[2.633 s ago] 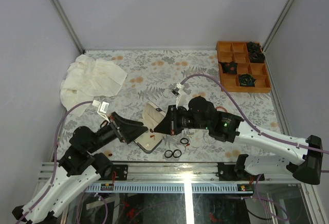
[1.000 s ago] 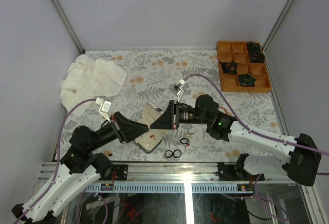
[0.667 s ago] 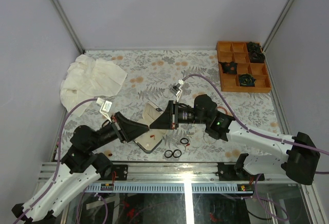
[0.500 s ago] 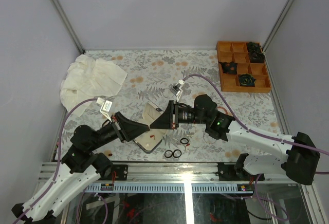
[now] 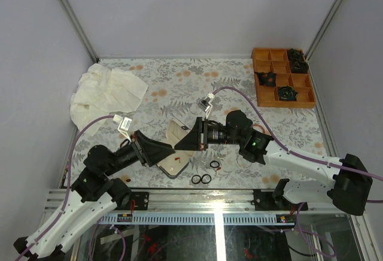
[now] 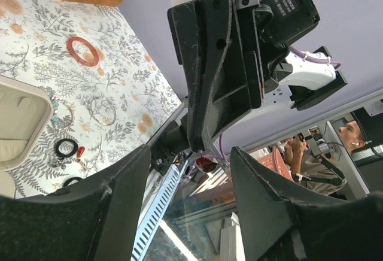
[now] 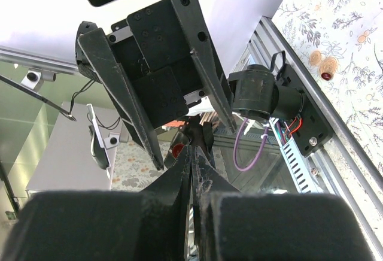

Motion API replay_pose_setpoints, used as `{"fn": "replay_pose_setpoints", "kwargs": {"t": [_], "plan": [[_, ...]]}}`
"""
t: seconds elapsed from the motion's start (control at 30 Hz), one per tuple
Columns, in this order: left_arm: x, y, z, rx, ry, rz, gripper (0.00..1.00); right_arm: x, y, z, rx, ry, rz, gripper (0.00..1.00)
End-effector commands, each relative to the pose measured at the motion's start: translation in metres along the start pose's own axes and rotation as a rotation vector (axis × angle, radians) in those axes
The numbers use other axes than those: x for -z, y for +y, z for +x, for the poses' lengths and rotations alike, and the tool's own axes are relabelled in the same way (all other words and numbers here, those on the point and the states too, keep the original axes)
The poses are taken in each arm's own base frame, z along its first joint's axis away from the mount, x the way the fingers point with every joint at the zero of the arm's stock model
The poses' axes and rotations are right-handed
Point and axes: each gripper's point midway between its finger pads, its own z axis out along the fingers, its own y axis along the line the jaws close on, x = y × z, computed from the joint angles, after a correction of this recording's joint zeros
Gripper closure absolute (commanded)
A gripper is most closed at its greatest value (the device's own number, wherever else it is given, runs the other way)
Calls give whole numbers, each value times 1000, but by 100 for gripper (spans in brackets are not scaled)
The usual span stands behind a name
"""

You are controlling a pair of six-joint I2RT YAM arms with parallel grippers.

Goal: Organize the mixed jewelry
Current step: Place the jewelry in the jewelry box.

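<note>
Above the open cream-lined case my two grippers meet tip to tip. The right gripper is shut, and a tiny red bit hangs at its tip. Around that tip stands my left gripper, open, its fingers wide on either side of the red bit and apart from it. More of the mixed jewelry lies on the table by the case: black rings, a loose red bit and a thin reddish hoop.
An orange compartment tray with dark pieces sits at the back right. A crumpled white cloth lies at the back left. The table's metal front rail runs just in front of the rings.
My left gripper's jaws have drawn closer together around the right gripper's tip. The right gripper stays shut, and both arms have hardly moved in the last second.
</note>
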Motion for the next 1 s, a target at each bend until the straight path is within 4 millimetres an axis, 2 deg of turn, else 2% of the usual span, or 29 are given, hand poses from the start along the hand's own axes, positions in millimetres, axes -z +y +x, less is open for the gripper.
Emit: {"fn": "replay_pose_setpoints", "kwargs": {"t": [0.0,0.3,0.57,0.97], "plan": [[5,-12,-11,-34,-35,14,44,2,19,-6,29,-8,-59,100],[6,-7,-17,-23,-76,-18,45,1,3,-21,-26,-96,7,100],[7,7,-23,-6,-138,-63,46,-2,-14,-36,-112,-185,56,100],[3,34,-26,5,-177,-165,50,-14,-17,-45,-162,-205,22,100]]}}
